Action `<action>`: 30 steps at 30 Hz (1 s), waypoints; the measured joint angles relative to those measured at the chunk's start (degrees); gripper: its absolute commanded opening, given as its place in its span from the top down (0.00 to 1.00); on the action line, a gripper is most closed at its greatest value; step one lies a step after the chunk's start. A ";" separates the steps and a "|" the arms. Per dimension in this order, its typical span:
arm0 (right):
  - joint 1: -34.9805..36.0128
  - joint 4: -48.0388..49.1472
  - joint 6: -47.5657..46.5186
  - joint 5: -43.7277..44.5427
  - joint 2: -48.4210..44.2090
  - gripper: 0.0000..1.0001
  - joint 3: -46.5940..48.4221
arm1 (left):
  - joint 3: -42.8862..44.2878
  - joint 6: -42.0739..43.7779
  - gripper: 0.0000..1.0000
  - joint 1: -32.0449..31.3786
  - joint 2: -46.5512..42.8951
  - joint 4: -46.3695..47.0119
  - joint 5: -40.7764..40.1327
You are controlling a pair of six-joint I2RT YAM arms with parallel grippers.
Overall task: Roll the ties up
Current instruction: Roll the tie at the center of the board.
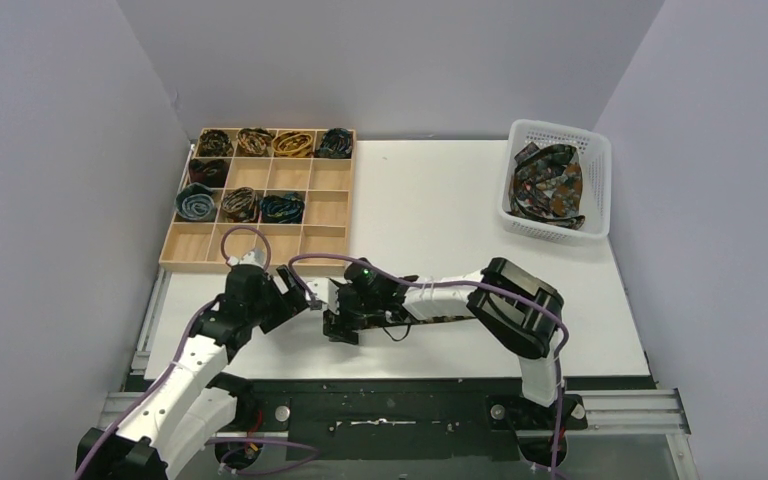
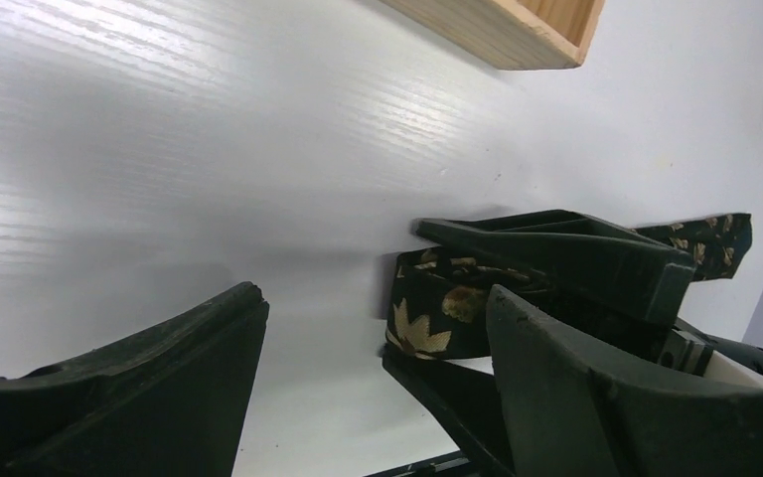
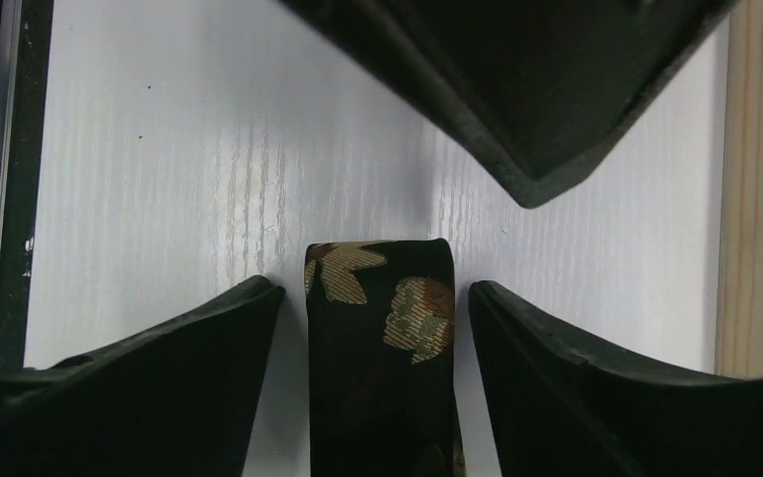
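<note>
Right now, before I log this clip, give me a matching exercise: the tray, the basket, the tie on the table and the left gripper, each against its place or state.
Things:
1. wooden tray
2. white basket
3. flat tie
4. left gripper

Places or states:
A. open, holding nothing
B. far right of the table, holds a loose heap of ties
C. its end lies between the open fingers of the right gripper
D. far left of the table, holds rolled ties

Pairs: 1-D, 2-B, 3-C, 4-A

A tie (image 3: 378, 397) lies on the table (image 1: 430, 200) within the right gripper (image 3: 373, 293); tray (image 1: 190, 263) behind-left; basket (image 1: 560, 128) behind-right.
</note>
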 measured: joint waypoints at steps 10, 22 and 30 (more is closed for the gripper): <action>2.32 -6.75 -1.05 9.68 -7.67 0.05 -1.25 | -0.81 -0.98 0.20 0.31 -3.87 -1.55 -0.61; -2.43 4.26 30.71 28.81 -37.55 0.00 -19.58 | -4.02 -1.99 0.20 0.31 -1.70 1.38 0.11; -8.31 6.36 63.28 28.41 -38.01 0.11 -29.51 | -4.17 -2.25 0.19 0.63 -1.14 1.86 0.31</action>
